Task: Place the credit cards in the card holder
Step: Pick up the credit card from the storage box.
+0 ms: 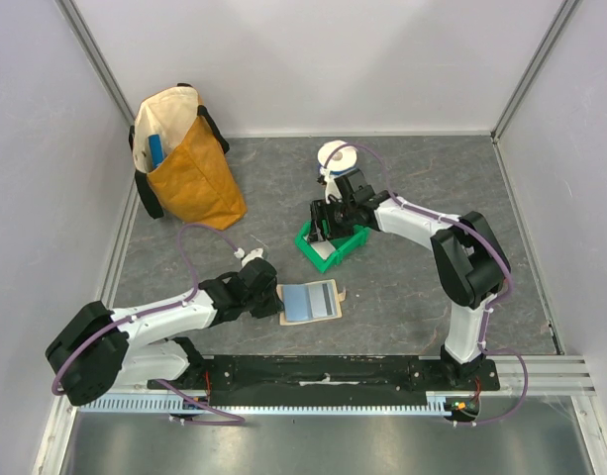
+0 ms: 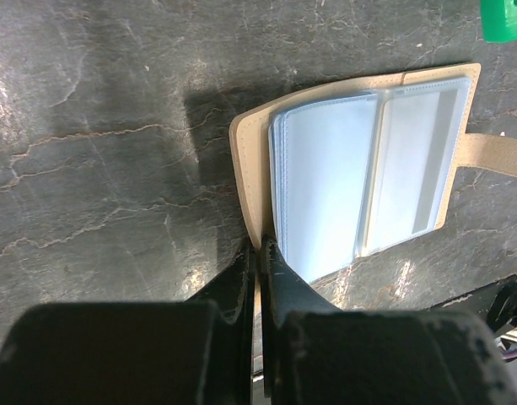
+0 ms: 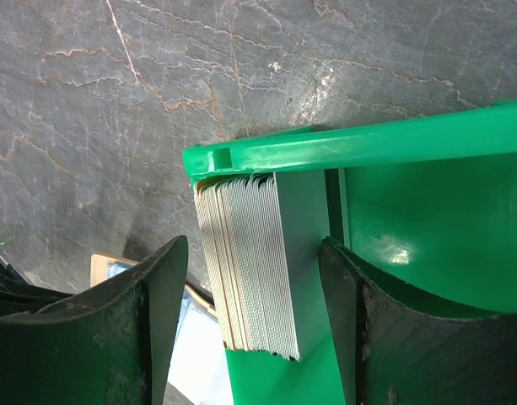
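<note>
Soft tan card holder point(image 2: 368, 169), clear pockets, splayed flat; left gripper point(image 2: 258, 249), low, pinches its cover edge tight; right gripper point(image 3: 251, 253) tilts down, jaws wide, straddling pale credit cards point(image 3: 266, 261) stacked in green bin point(image 3: 393, 143).

No legible text, label, brand, number or sign was visible in any view. The card holder point(image 2: 368, 177), the credit cards point(image 3: 258, 261) and the green bin point(image 3: 385, 148) presented no readable marking on their exposed surfaces.
</note>
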Action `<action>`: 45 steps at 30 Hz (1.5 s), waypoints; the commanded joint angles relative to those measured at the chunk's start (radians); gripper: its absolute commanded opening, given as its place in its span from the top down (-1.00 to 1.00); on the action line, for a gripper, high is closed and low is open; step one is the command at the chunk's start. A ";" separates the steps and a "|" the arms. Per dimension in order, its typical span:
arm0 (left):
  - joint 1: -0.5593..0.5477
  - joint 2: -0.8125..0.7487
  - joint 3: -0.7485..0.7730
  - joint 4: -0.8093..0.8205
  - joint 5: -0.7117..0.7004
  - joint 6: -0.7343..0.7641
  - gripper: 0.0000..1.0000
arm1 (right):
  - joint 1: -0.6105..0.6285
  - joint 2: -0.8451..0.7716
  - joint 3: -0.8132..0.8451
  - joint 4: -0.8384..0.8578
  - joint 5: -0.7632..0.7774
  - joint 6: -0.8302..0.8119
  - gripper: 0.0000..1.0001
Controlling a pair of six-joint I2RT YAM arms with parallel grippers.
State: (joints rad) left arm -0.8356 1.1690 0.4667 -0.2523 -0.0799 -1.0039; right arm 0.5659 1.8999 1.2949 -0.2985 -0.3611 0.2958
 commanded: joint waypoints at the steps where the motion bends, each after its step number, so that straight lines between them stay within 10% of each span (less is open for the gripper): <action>1: 0.006 0.006 0.029 0.022 0.003 0.037 0.96 | -0.012 -0.007 0.035 0.025 -0.061 0.006 -0.38; 45: 0.009 0.043 0.038 0.041 0.031 0.056 0.96 | -0.064 -0.062 0.020 0.022 -0.093 0.006 0.38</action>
State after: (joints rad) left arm -0.8307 1.2087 0.4778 -0.2295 -0.0502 -0.9859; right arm 0.5087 1.8954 1.2949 -0.2989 -0.4252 0.3035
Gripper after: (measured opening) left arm 0.032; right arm 0.317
